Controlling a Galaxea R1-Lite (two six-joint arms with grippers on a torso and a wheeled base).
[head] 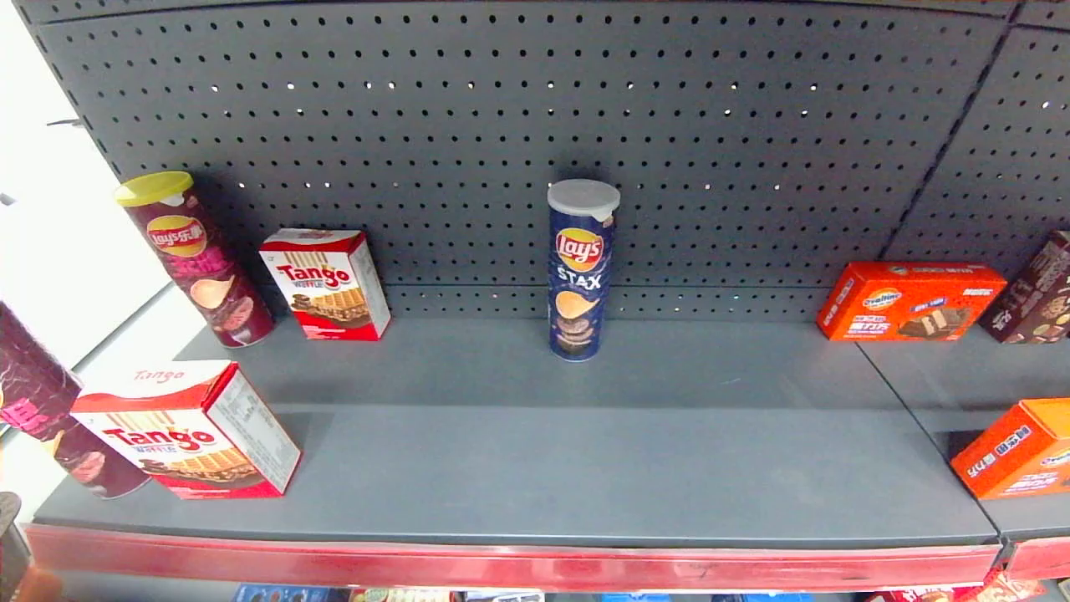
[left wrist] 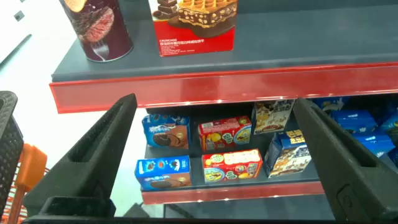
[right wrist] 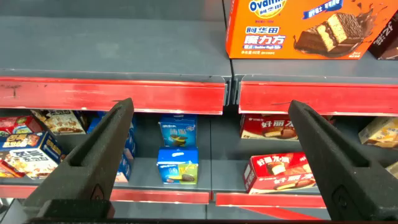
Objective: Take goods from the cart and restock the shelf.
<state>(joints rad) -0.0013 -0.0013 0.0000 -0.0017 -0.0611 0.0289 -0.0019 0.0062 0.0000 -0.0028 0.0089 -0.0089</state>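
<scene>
The left gripper and the right gripper are both holding their jaws wide open, gripping nothing; the shelf is lying ahead, between the jaws.

Three cans — five boxes (head view).

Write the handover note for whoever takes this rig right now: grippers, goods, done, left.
Grippers: the left gripper is open and empty, low before the shelf's front. The right gripper is the same, farther right.
Goods: on the shelf, a blue chips can stands alone at mid-back. A maroon chips can, a back wafer box and a front wafer box are at the left, and an orange box is at the right.
Done: these goods are on the shelf.
Left: a wide bare stretch in the middle and front needs filling. Nothing is in hand, so the next pick has not begun.
</scene>
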